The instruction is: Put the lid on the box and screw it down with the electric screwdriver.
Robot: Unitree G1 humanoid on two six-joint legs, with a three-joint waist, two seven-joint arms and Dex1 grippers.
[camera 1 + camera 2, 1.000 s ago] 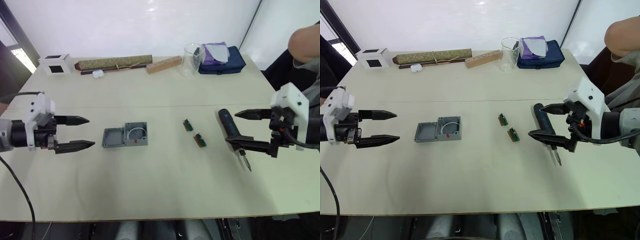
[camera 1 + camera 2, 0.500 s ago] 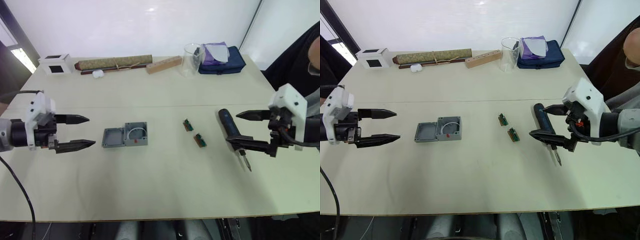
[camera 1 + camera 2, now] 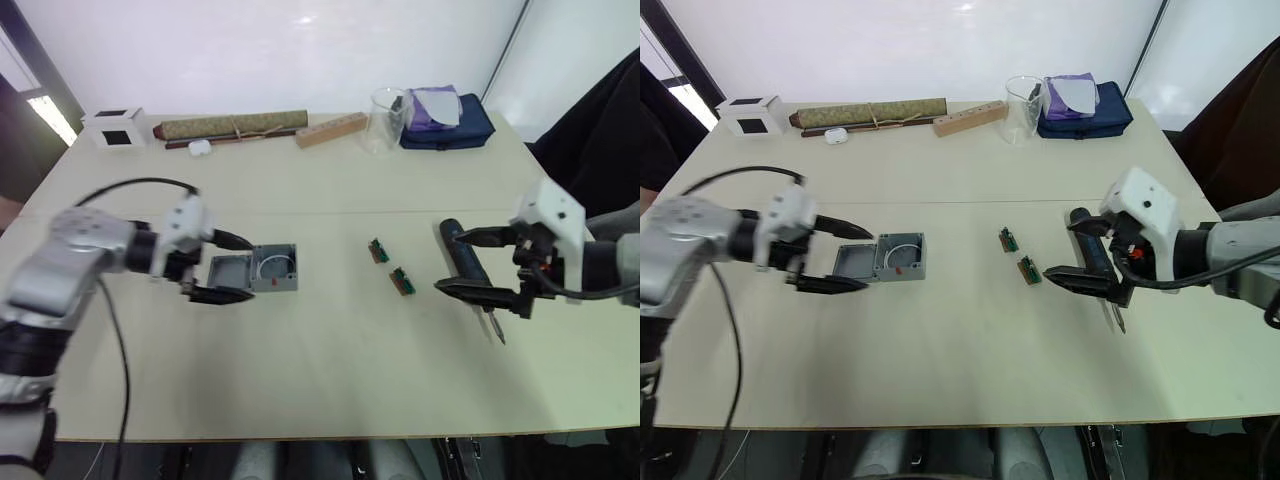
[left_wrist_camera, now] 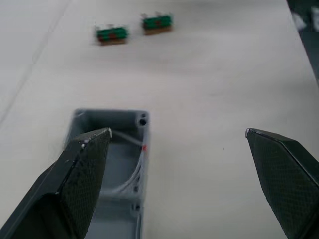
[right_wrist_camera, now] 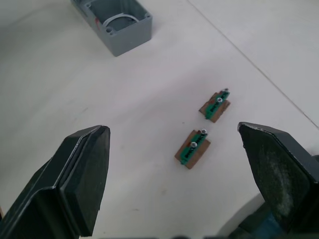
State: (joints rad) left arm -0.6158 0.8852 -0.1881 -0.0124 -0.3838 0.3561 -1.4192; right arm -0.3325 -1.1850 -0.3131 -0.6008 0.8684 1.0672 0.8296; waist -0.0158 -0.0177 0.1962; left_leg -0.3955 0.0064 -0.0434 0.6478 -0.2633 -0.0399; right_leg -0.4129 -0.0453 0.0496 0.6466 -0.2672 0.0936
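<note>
Head stereo looks down over table [image 3: 330,370]; wrist cams close, both share box [image 4: 112,164].

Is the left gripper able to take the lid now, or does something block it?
Probably yes. The left gripper is open, its fingers in the air near the lid, which lies open side up on the table against the box. Nothing covers the lid; only the adjoining box crowds one side.

Beside the matt grey plastic box [image 3: 900,257], the lid [image 3: 853,263] looks alike, the table [image 3: 940,350] smooth and pale, the left gripper's fingers [image 4: 84,169] finely textured.
</note>
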